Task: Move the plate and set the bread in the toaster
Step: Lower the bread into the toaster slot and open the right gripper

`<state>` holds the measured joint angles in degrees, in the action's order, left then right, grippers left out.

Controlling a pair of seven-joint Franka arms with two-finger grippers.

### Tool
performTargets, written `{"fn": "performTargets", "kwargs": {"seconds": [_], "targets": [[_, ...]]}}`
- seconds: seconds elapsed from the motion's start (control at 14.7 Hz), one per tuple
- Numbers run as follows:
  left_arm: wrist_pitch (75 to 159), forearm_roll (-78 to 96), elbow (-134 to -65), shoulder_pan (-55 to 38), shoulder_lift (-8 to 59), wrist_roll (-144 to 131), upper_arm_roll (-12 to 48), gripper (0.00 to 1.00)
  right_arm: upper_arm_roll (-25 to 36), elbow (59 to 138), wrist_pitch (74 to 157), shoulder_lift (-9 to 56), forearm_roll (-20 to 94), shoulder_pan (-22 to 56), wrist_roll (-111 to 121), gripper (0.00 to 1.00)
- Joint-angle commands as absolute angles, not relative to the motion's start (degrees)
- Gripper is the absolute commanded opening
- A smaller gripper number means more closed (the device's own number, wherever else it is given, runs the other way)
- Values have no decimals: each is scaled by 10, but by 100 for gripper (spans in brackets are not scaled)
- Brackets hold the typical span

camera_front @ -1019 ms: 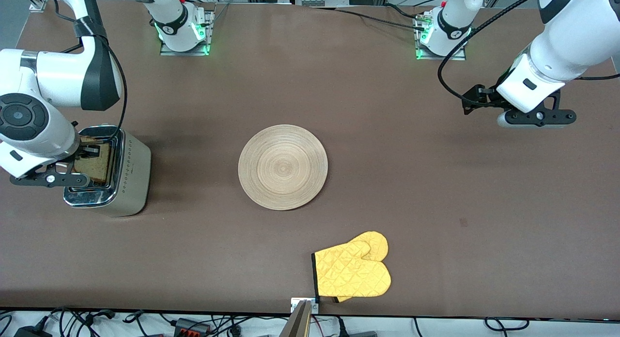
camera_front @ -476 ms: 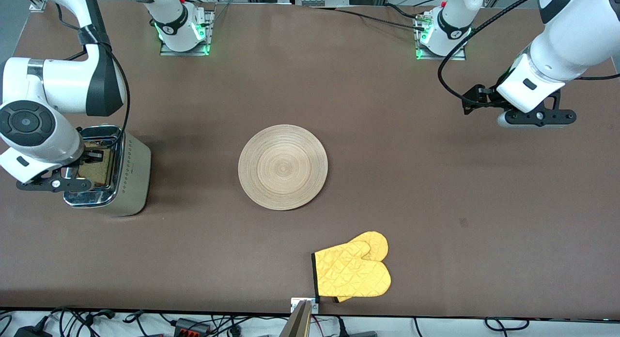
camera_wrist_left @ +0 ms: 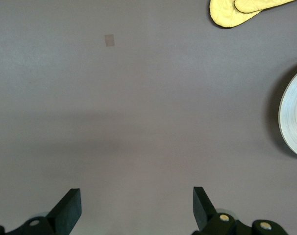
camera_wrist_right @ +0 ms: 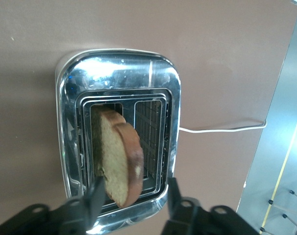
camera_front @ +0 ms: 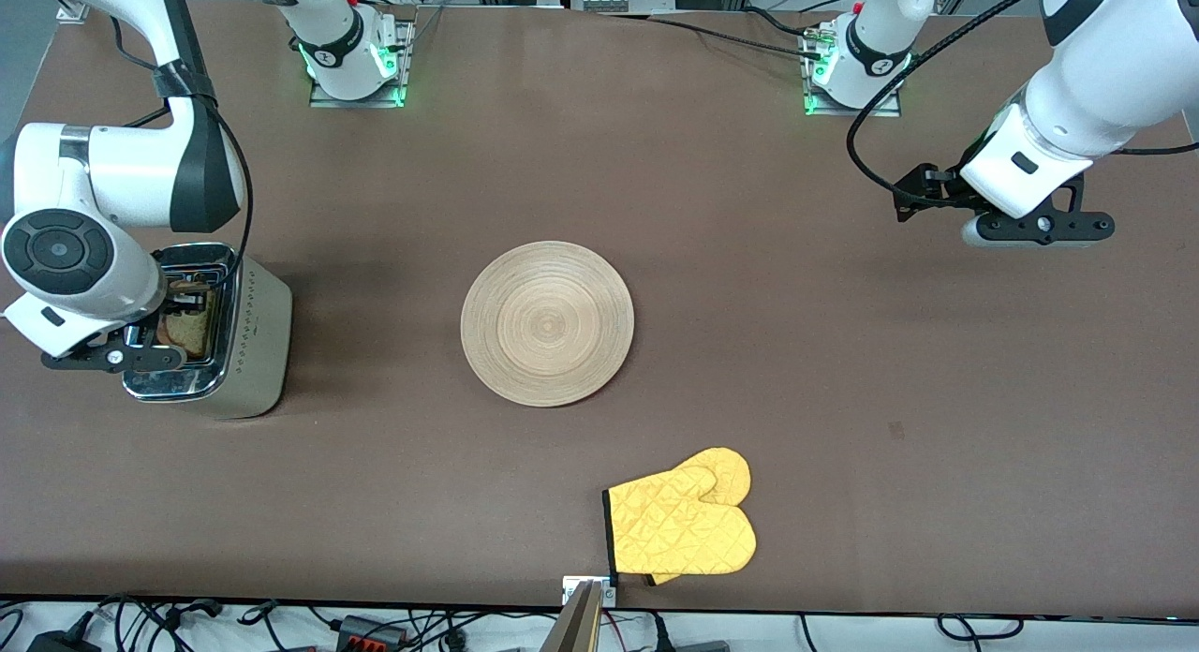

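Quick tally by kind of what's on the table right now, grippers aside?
Plate: 1
Bread slice, in the toaster slot: 1
Toaster: 1
Yellow oven mitt: 1
Total: 4

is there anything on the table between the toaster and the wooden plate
No. In the front view only bare brown tabletop lies between the shiny silver metal toaster and the round light-wood plate. The yellow quilted oven mitt sits nearer the camera, outside that stretch.
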<state>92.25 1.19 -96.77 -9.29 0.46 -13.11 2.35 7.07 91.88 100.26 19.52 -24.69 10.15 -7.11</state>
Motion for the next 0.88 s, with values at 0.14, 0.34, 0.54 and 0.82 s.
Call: {"fn": "performTargets", "kwargs": {"seconds": [0.14, 0.34, 0.54, 0.82], "targets": [[911, 13, -955, -93, 6, -129, 24, 100, 68, 878, 991, 181, -228, 102, -66, 100], [911, 13, -955, -93, 6, -129, 24, 100, 70, 868, 986, 176, -178, 100, -62, 100], [911, 13, -955, -93, 6, -129, 24, 100, 74, 845, 949, 171, -80, 91, -61, 100], [911, 13, -955, -93, 6, -128, 24, 100, 70, 807, 925, 170, -68, 87, -61, 100]]}}
